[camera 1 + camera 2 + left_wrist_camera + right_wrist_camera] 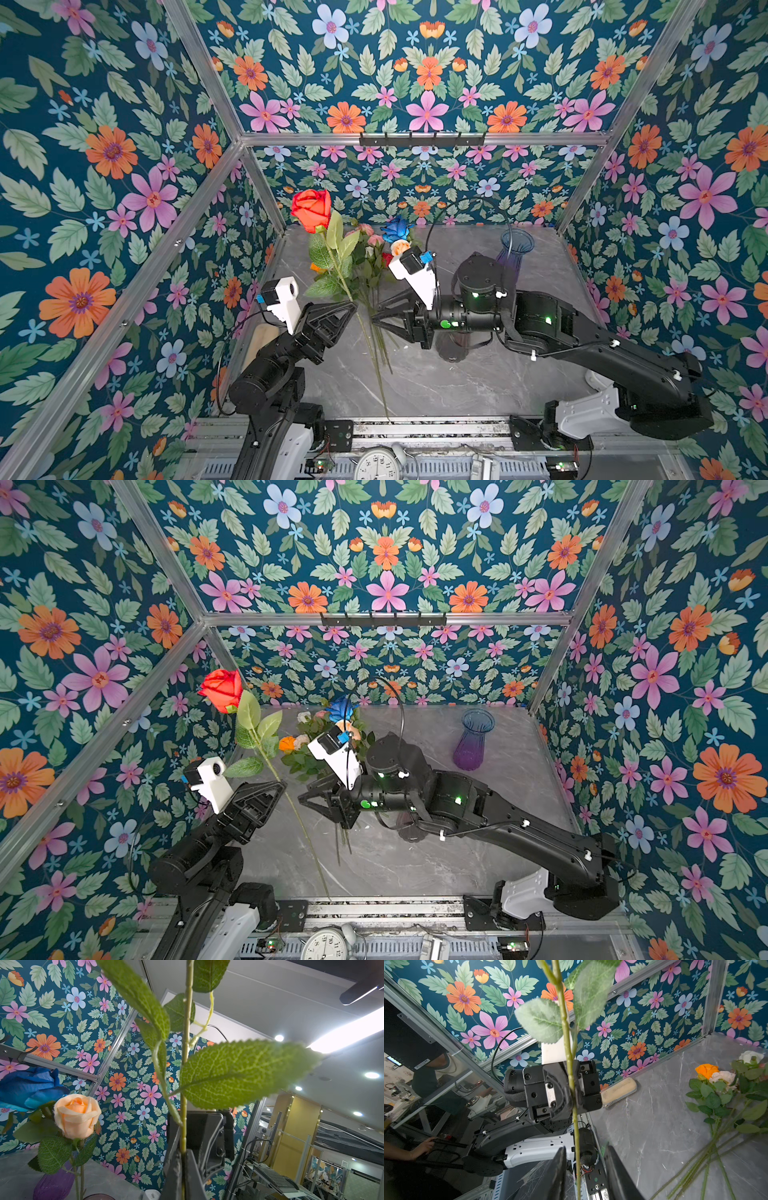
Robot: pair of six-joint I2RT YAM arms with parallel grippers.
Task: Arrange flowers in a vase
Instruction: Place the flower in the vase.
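Handover is apparently proceeding: left gripper (354, 306) is clamping the red rose (311, 210) by its stem, and right gripper (374, 319), nearing that stem with jaws apart, is awaiting closure.

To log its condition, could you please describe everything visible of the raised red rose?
The red rose looks artificial: fabric-like orange-red bloom, long thin green stem, several serrated leaves. It is held roughly upright, the left hand shut on its stem below the leaves; the right hand, open, nears the stem at about the same height.
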